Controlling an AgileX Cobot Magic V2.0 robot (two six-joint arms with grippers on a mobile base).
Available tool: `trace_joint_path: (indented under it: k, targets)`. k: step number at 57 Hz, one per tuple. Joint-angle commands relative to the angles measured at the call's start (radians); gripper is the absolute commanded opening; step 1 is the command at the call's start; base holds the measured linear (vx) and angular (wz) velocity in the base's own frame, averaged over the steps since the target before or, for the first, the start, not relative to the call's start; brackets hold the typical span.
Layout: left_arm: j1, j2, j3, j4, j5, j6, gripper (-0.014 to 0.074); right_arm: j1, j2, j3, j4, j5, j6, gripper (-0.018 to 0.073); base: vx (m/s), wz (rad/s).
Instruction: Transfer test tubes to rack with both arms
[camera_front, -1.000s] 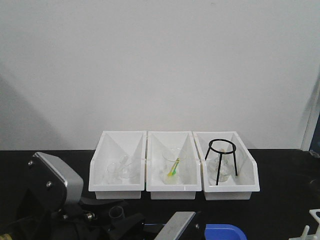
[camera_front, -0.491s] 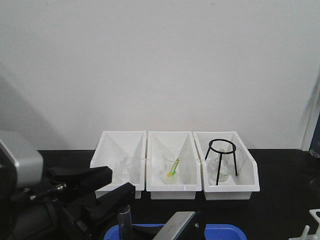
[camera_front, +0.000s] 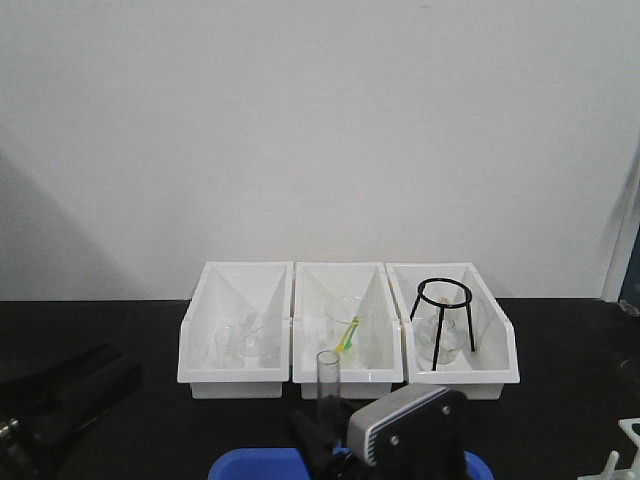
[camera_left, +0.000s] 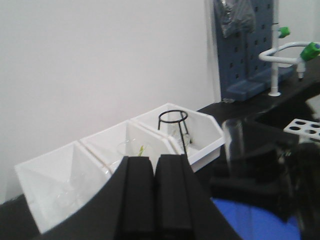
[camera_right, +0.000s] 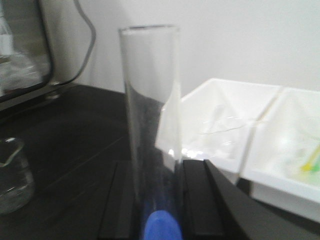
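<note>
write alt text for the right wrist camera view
A clear test tube stands upright, open end up, clamped in the black right gripper. Behind it to the right sit white bins on a black table; a small glass beaker stands at lower left.

The test tube (camera_right: 150, 125) is clear, smooth glass, glossy along its wall and rim. The jaws of the right gripper (camera_right: 157, 167) and left gripper (camera_left: 154, 162) look like matt black plastic. The plate (camera_front: 405, 425) at bottom centre of the front view is smooth blue plastic. The bins (camera_front: 345, 382) are white, faintly glossy plastic; the tripod stand (camera_front: 443, 310) in the rightmost is thin black metal rod. The tabletop (camera_front: 560, 400) is matt black. The beaker (camera_right: 15, 175) is clear glass.
</note>
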Motion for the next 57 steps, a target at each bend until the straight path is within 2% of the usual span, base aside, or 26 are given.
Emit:
trace_joint_path:
  k: [1, 11, 25, 38, 57]
  targets:
    - [0.050, -0.061, 0.025, -0.028, -0.064, -0.001, -0.0022, -0.059, -0.063, -0.030, 0.005, -0.080, -0.009, -0.0006, 0.00, 0.00]
    - [0.113, -0.159, 0.132, -0.028, 0.014, -0.001, -0.0020, -0.252, -0.139, -0.030, -0.012, 0.013, 0.017, -0.0006, 0.00, 0.00]
    - [0.139, -0.238, 0.260, -0.027, 0.033, -0.018, -0.0020, -0.573, -0.241, -0.023, -0.077, 0.169, 0.078, -0.0006, 0.00, 0.00]
    - [0.141, -0.241, 0.294, -0.026, 0.032, -0.018, -0.0020, -0.783, -0.344, 0.109, -0.078, 0.071, 0.097, -0.0006, 0.00, 0.00]
    - [0.141, -0.239, 0.294, -0.024, 0.042, -0.015, -0.0020, -0.980, -0.450, 0.286, -0.123, -0.028, 0.118, -0.0006, 0.00, 0.00]
